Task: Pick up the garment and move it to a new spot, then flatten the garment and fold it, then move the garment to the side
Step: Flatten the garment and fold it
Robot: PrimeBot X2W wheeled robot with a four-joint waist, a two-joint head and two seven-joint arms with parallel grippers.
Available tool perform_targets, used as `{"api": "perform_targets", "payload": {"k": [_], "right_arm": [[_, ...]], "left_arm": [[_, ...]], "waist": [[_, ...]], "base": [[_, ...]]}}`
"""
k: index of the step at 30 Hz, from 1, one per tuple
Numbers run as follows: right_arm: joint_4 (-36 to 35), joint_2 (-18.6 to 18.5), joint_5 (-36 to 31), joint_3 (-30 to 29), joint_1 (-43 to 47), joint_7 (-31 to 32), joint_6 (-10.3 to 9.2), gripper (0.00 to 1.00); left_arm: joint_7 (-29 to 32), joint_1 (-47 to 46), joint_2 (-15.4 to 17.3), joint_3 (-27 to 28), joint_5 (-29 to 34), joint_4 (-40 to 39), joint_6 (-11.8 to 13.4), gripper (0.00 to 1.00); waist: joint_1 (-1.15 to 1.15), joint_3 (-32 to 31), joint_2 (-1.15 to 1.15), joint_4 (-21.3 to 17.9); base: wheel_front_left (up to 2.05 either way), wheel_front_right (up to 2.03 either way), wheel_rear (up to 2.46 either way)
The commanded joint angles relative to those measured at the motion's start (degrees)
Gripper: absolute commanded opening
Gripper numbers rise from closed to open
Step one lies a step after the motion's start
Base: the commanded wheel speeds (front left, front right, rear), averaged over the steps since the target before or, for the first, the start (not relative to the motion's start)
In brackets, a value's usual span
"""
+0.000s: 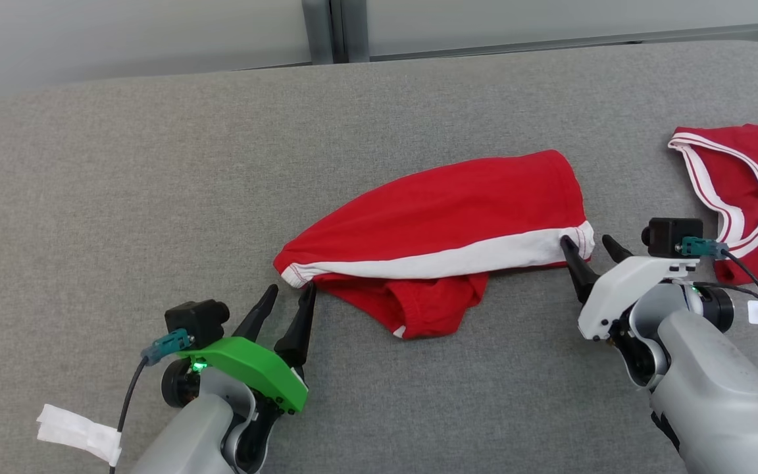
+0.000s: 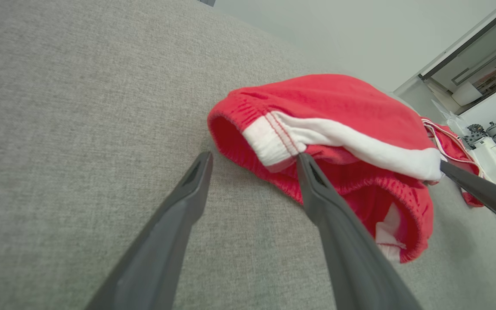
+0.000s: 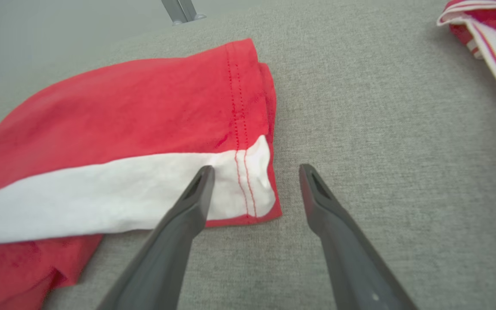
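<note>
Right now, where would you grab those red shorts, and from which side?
Probably the red shorts by both ends of the white stripe: left gripper on the waistband corner, right gripper on the hem corner, each coming from the near side. Both corners lie at the near edge, just ahead of the open fingers.

A second red garment, trimmed in white stripes, lies just to the right of the right gripper on my head-camera feed and runs off the frame's edge. The grey woven surface it rests on spreads ahead of the left gripper and out to its left, with rounded far corners. Past that far edge, well ahead of both grippers, a grey post stands between pale wall panels.
</note>
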Motion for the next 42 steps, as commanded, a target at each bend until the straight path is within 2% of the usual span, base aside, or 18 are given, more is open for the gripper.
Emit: {"api": "perform_targets", "payload": {"k": [1,3,12,24,25,26,27,28,29,30,31,32,38,42], "right_arm": [[-0.1,-0.5,1.2,1.3,-0.7,0.5,-0.1,1.0],[-0.9,-1.4,3.6,4.6,-1.1,1.4,-0.1,1.0],[-2.1,-3.9,8.1,11.3,-1.8,-0.2,-0.1,1.0],[-1.2,-5.2,11.7,17.2,-4.0,-2.1,-0.1,1.0],[-1.1,-5.3,12.0,17.5,-4.1,-2.2,-0.1,1.0],[-1.0,-5.3,12.2,17.8,-4.2,-2.4,-0.1,1.0],[-0.9,-5.3,12.5,18.2,-4.4,-2.6,-0.1,0.96],[-0.8,-5.3,12.6,18.5,-4.6,-2.6,-0.1,0.84],[-0.6,-5.4,12.9,18.8,-4.8,-2.7,-0.1,0.61],[-0.5,-5.5,13.1,19.1,-5.0,-2.8,-0.1,0.38],[-0.3,-5.6,13.2,19.5,-5.2,-2.8,-0.1,0.03],[-0.3,-5.7,12.9,19.9,-5.4,-3.3,-0.1,0.0],[-1.3,-6.2,13.7,20.4,-6.6,-7.5,-0.1,0.0],[-4.0,-7.6,14.1,19.2,-7.5,-10.1,-0.1,0.0]], "left_arm": [[0.0,-0.9,0.8,-0.5,-0.5,-0.3,-0.1,1.0],[0.0,-1.1,1.4,-2.3,-2.2,-1.6,-0.1,1.0],[0.0,-2.9,3.4,-8.7,-7.5,-4.4,-0.1,1.0],[0.0,-3.8,4.3,-7.7,-8.2,-4.3,-0.1,1.0],[0.0,-3.7,4.3,-7.7,-8.2,-4.3,-0.1,0.96],[0.0,-3.7,4.2,-7.7,-8.2,-4.3,-0.1,0.88],[0.0,-3.8,4.1,-7.8,-8.2,-4.3,-0.1,0.75],[0.0,-3.8,4.0,-7.9,-8.2,-4.2,-0.1,0.57],[0.0,-3.9,3.9,-8.0,-8.2,-3.9,-0.1,0.43],[0.0,-4.0,3.9,-8.2,-8.2,-3.7,-0.1,0.18],[0.0,-4.3,3.8,-8.1,-8.0,-3.4,-0.1,0.0],[0.0,-4.5,3.7,-8.2,-7.8,-3.4,-0.1,0.0],[0.0,-4.8,2.6,-5.2,-5.0,-4.2,-0.1,0.0],[0.0,-4.2,3.1,-2.8,-3.3,-7.3,-0.1,0.0]], "waist": [[0.0,0.1,0.0,0.2],[0.0,0.2,0.0,0.4],[0.0,0.1,0.0,0.4],[0.0,0.2,0.0,0.6],[0.0,0.2,0.0,0.6],[0.0,0.3,0.0,0.6],[0.0,0.3,0.0,0.6],[0.0,0.3,0.0,0.6],[0.0,0.4,0.0,0.5],[0.0,0.4,0.0,0.5],[0.0,0.4,0.0,0.5],[0.0,0.4,0.0,0.5],[0.0,0.2,0.0,0.4],[0.0,-0.2,0.0,0.3]], "base": [[0.0,0.0,0.0],[0.0,0.0,0.0],[0.0,0.0,0.0],[0.0,0.0,0.0],[0.0,0.0,0.0],[0.0,0.0,0.0],[0.0,0.0,0.0],[0.0,0.0,0.0],[0.0,0.0,0.0],[0.0,0.0,0.0],[0.0,0.0,0.0],[0.0,0.0,0.0],[0.0,0.0,0.0],[0.0,0.0,0.0]]}}
